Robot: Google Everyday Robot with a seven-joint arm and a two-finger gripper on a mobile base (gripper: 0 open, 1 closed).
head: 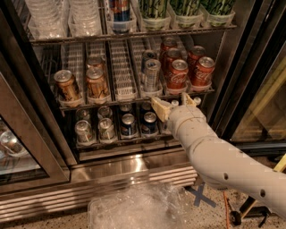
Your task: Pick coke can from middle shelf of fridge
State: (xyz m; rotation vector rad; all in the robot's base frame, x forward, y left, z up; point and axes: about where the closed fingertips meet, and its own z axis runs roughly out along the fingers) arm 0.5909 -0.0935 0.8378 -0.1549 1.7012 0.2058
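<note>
Several red coke cans stand at the right end of the middle shelf [111,102] of the open fridge [116,167]. The two front cans are the left one [178,74] and the right one [203,70], with more behind them. My gripper [173,103] is open and empty. It sits just below and in front of the shelf's front rail, under the front left coke can. One fingertip [159,107] points left and the other [187,99] points up at the rail. It touches no can.
Gold-brown cans [67,85] stand at the shelf's left and a slim silver can [152,74] stands beside the coke cans. A lower rack [111,139] holds small cans. Cups and green tubs [187,10] stand above. A glass door [20,147] is at the left and crumpled clear plastic [138,208] lies on the floor.
</note>
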